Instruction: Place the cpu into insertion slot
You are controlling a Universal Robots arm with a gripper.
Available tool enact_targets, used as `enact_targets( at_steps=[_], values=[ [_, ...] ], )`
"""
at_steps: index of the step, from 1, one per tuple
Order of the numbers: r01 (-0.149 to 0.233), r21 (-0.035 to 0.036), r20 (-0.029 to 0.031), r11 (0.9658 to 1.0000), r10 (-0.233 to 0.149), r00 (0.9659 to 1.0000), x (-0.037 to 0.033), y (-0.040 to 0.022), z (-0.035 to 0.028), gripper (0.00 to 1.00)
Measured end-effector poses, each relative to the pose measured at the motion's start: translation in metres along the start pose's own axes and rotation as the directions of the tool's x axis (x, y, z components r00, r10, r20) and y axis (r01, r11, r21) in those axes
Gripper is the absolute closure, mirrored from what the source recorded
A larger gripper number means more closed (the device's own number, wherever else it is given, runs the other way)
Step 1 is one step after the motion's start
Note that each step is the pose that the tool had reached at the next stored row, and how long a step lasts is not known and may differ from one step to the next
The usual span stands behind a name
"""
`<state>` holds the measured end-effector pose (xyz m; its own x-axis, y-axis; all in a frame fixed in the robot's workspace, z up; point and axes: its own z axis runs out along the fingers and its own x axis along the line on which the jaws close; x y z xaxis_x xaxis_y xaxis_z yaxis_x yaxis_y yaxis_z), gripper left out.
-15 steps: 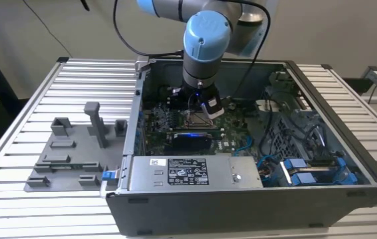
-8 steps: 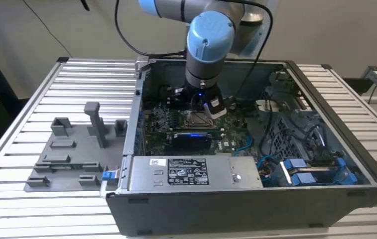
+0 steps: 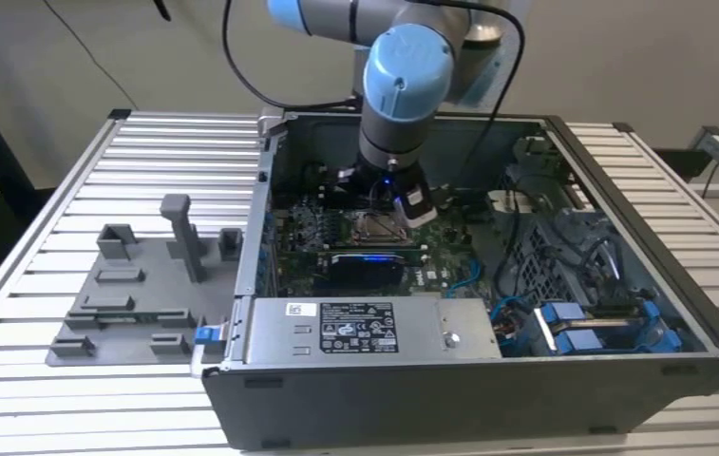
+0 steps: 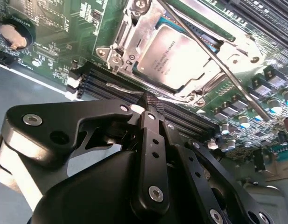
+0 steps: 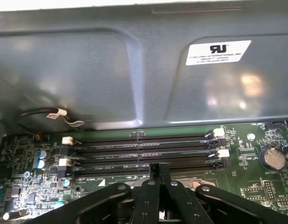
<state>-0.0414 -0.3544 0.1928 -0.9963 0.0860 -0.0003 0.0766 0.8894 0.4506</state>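
The cpu (image 4: 181, 58) lies flat inside the insertion slot (image 4: 134, 32), its pale, brushed-metal square face turned up and ringed by the slot's shiny stamped frame. Being square, it has no long axis. The thin wire lever (image 4: 225, 74) passes over it along one side, and I cannot tell whether the lever is latched.

In the second wrist view the chip lies just ahead of the gripper (image 4: 151, 103), apart from the fingertips and separated from them by a band of long black memory slots (image 5: 144, 149). The matte black fingers are pressed together with nothing visible between them.

In the exterior view the gripper (image 3: 391, 195) hangs just over the slot, near the middle of the green motherboard (image 4: 55, 28) and well in from the walls of the open computer case (image 3: 461, 404). A smooth grey sheet-metal panel (image 5: 87, 74) rises beyond the memory slots.
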Motion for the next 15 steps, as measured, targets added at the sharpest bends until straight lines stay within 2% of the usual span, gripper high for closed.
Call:
enact_targets(
  at_steps=[15],
  values=[
    [0.0, -0.0075, -0.0007, 1.0, 0.0, 1.0, -0.0083, -0.0019, 0.0054, 0.89]
  ],
)
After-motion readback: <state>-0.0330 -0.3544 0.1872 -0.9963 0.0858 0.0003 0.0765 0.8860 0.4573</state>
